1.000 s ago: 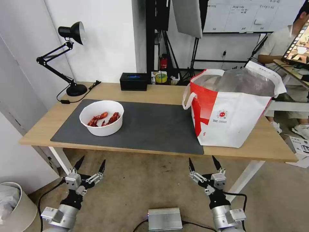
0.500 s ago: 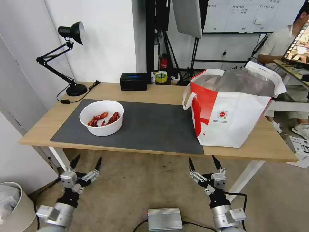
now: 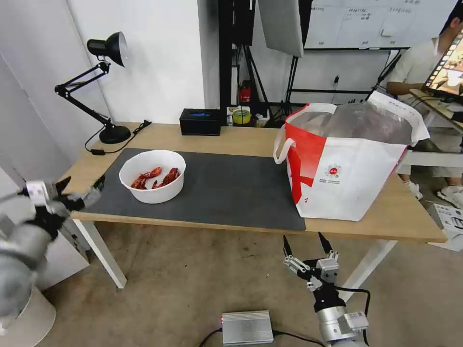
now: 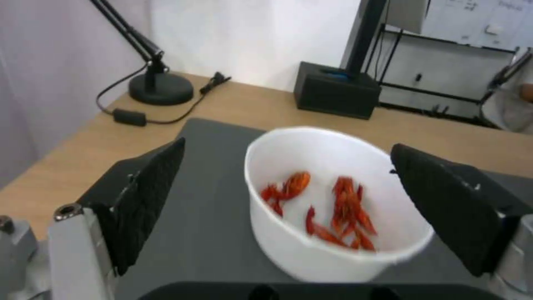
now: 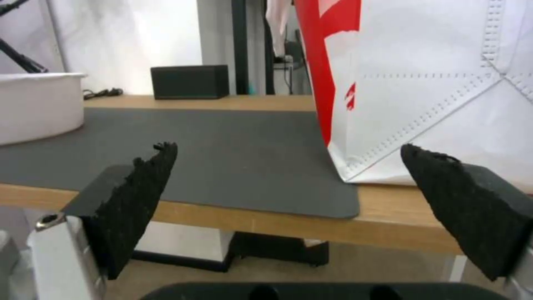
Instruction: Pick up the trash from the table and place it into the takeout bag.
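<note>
crayfish bowl (image 3: 152,182) sits unobstructed on mat (image 3: 231,193); lamp (image 3: 103,86), black box (image 3: 200,122) behind.

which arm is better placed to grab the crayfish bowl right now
Left. The left pincer is open at the table's left edge, facing the crayfish bowl. The right pincer hangs open below the table edge near the takeout bag.

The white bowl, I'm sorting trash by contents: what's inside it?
The white bowl holds a few red crayfish on its floor. Its near wall hides part of the inside.
</note>
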Robot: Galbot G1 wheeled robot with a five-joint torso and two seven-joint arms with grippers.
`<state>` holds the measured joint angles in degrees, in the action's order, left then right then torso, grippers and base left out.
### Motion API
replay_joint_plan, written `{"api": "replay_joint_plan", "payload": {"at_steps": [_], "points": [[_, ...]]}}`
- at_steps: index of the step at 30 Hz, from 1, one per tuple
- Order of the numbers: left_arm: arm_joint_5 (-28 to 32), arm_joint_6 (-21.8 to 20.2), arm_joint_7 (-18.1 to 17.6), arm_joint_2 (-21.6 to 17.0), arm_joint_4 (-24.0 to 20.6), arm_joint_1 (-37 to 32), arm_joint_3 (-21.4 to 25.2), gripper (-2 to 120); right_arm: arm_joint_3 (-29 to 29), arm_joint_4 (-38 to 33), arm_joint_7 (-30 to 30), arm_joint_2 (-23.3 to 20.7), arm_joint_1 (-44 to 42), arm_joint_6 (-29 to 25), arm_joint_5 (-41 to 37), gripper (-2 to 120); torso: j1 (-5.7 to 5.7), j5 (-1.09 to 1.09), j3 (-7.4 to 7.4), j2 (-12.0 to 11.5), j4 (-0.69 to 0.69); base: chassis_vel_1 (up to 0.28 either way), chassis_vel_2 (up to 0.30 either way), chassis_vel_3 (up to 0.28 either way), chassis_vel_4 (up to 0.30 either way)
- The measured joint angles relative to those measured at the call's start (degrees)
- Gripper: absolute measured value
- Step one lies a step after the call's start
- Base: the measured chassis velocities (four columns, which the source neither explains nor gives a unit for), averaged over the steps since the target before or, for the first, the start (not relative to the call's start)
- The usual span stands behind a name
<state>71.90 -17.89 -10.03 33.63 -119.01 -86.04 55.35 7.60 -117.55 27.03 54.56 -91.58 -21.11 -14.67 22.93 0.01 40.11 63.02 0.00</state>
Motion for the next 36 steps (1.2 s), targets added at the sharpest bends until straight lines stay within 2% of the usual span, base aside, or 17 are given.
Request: {"api": "replay_joint_plan", "payload": {"at_steps": [1, 3, 4, 5, 7, 8, 9, 12, 13, 16, 24, 36], "points": [[1.7, -0.7, -0.6, -2.5, 2.6, 2.6, -2.4, 100, 0.0, 0.0, 0.0, 0.0, 0.0, 0.0, 0.0, 100, 0.0, -0.03, 0.01, 0.0, 0.0, 0.0, 0.0, 0.0, 0.0], [2.3, -1.1, -0.7, -3.8, 3.8, 4.0, -3.9, 100, 0.0, 0.0, 0.0, 0.0, 0.0, 0.0, 0.0, 100, 0.0, -0.08, 0.01, 0.0, 0.0, 0.0, 0.0, 0.0, 0.0], [2.7, -1.6, -0.9, -5.1, 5.3, 6.1, -5.8, 100, 0.0, 0.0, 0.0, 0.0, 0.0, 0.0, 0.0, 100, 0.0, -0.04, 0.01, 0.0, 0.01, 0.0, 0.0, 0.0, 0.0], [2.7, -1.6, -0.9, -5.1, 5.3, 6.1, -5.8, 100, 0.0, 0.0, 0.0, 0.0, 0.0, 0.0, 0.0, 100, 0.0, -0.04, 0.01, 0.0, 0.01, 0.0, 0.0, 0.0, 0.0], [4.5, -3.2, -1.2, -7.1, 8.6, 12.1, -11.4, 100, 0.0, 0.0, 0.0, 0.0, 0.0, 0.0, 0.0, 100, 0.0, -0.03, 0.01, 0.0, 0.01, 0.0, 0.0, 0.0, 0.0], [5.0, -3.7, -1.4, -7.4, 9.8, 14.4, -13.5, 100, 0.0, 0.0, 0.0, 0.0, 0.0, 0.0, 0.0, 100, 0.0, -0.03, 0.01, 0.0, 0.01, 0.0, 0.0, 0.0, 0.0], [5.0, -3.7, -1.4, -7.4, 9.8, 14.4, -13.5, 100, 0.0, 0.0, 0.0, 0.0, 0.0, 0.0, 0.0, 100, 0.0, -0.03, 0.01, 0.0, 0.01, 0.0, 0.0, 0.0, 0.0], [5.8, -5.8, -1.9, -7.7, 14.1, 22.7, -21.2, 100, 0.0, 0.0, 0.0, 0.0, 0.0, 0.0, 0.0, 100, 0.01, -0.03, 0.01, 0.0, -0.01, 0.0, 0.0, 0.0, 0.0], [5.8, -5.8, -1.9, -7.7, 14.1, 22.7, -21.2, 100, 0.0, 0.0, 0.0, 0.0, 0.0, 0.0, 0.0, 100, 0.01, -0.03, 0.01, 0.0, -0.01, 0.0, 0.0, 0.0, 0.0], [5.9, -8.1, -1.9, -7.3, 17.0, 27.2, -25.5, 100, 0.0, 0.0, 0.0, 0.0, 0.0, 0.0, 0.0, 100, 0.0, -0.02, 0.0, 0.0, 0.01, 0.0, 0.0, 0.0, 0.0], [5.6, -12.4, -1.8, -6.2, 20.3, 33.8, -32.6, 100, 0.0, 0.0, 0.0, 0.0, 0.0, 0.0, 0.0, 100, 0.0, -0.01, 0.0, 0.0, 0.0, 0.0, 0.0, 0.0, 0.0], [5.7, -15.8, -1.3, -4.6, 23.3, 37.6, -35.9, 100, 0.0, 0.0, 0.0, 0.0, 0.0, 0.0, 0.0, 100, -0.01, -0.02, 0.0, 0.0, 0.01, 0.0, 0.0, 0.0, 0.0]]}}
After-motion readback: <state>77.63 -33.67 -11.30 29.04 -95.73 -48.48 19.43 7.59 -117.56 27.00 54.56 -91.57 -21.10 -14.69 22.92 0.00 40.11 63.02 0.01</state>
